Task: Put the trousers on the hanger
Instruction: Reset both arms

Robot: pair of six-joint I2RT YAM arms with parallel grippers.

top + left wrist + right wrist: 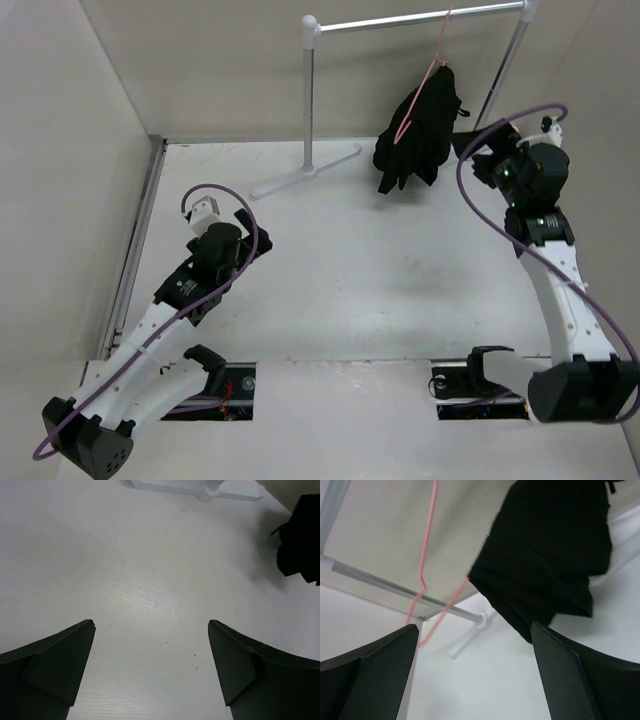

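Showing black trousers [418, 135] draping over thin pink hanger [425, 85], hooking onto garment rail [420, 20] nr its R end.
Hanging bunched & creased below rail bar, between its 2 posts. Giving whole rail w/ hook in top view; catching hanger wire, fabric & part of rail in R wrist view. Gaping wide, gripping nothing: R gripper [474, 626] just beside trousers, L gripper [151, 625] well apart from rail foot.
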